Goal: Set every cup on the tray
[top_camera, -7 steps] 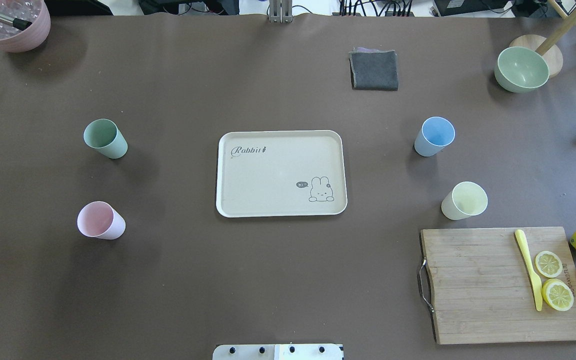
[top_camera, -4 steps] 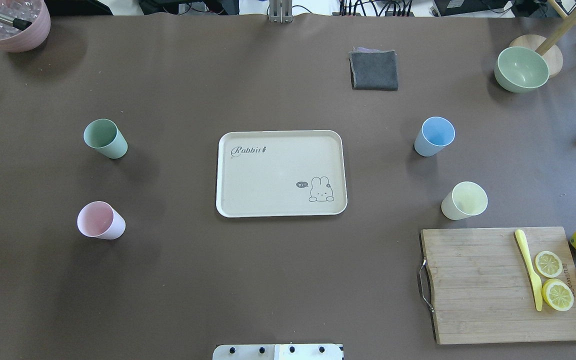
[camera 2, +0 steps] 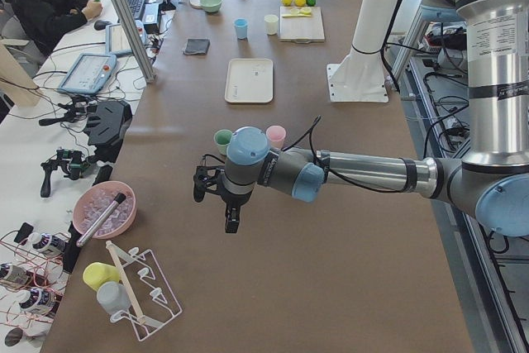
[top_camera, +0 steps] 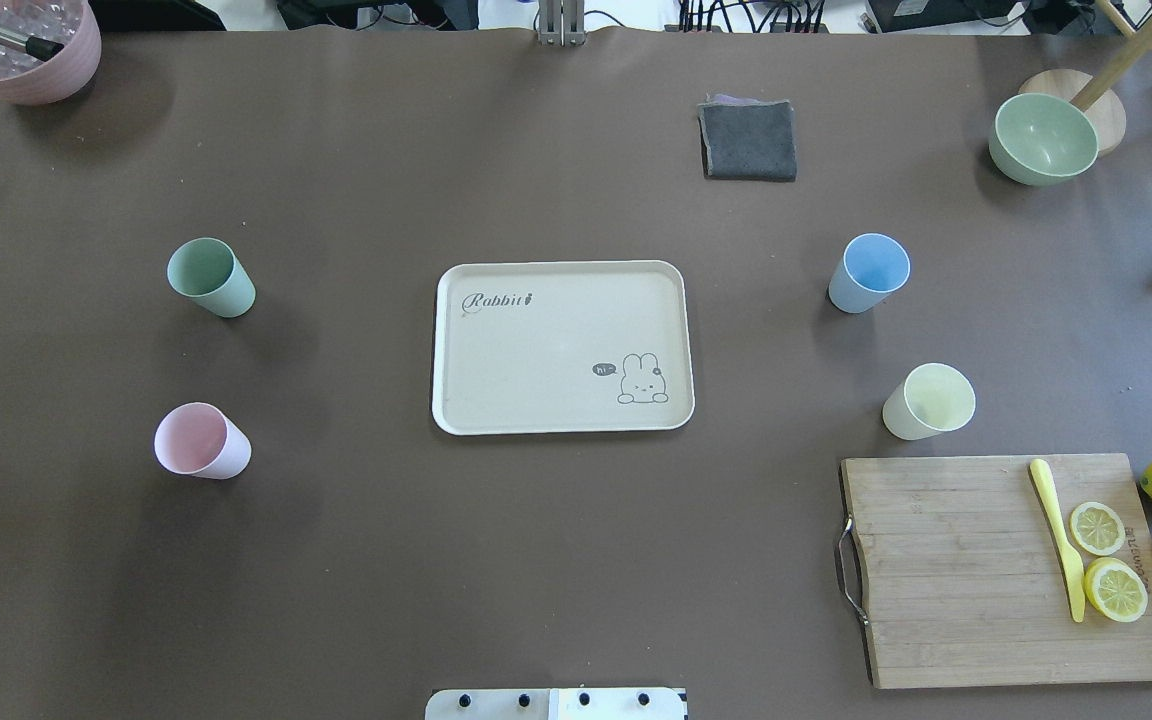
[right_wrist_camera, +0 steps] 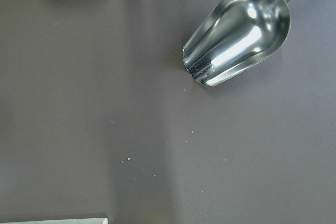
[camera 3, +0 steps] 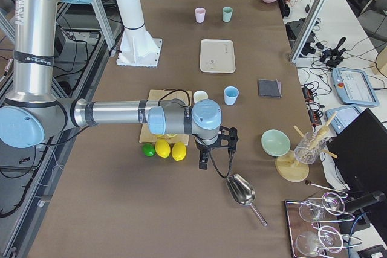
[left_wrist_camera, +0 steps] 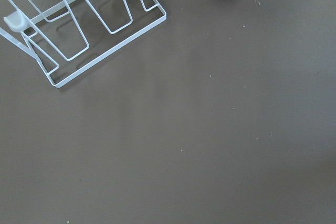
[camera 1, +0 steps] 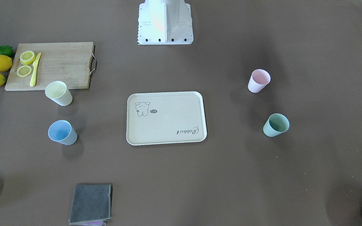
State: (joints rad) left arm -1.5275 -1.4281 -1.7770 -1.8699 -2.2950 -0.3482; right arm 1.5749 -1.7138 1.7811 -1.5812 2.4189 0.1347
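Pink cup [top_camera: 198, 442] stands upright at lower left of the overhead view, on the brown table [top_camera: 536, 560]. Yellow cup [top_camera: 926, 402] stands upright at lower right, just beside the top edge of the cutting board [top_camera: 946, 570] (contact cannot be judged). Tray [top_camera: 536, 350] lies flat at centre of frame, nothing on it. Green cup [top_camera: 208, 276] stands at upper left and blue cup [top_camera: 868, 272] at upper right, both well apart from the tray. Grey cloth [top_camera: 748, 140] and green bowl [top_camera: 1042, 138] lie along the top.

Left gripper [camera 2: 216, 204] hangs over the table at mid-frame of the left side view, with a wire rack [left_wrist_camera: 79, 30] at upper left of its wrist view. Right gripper [camera 3: 216, 149] hangs near a metal scoop [right_wrist_camera: 236, 35]. Whether either gripper's fingers are spread or pressed together cannot be told
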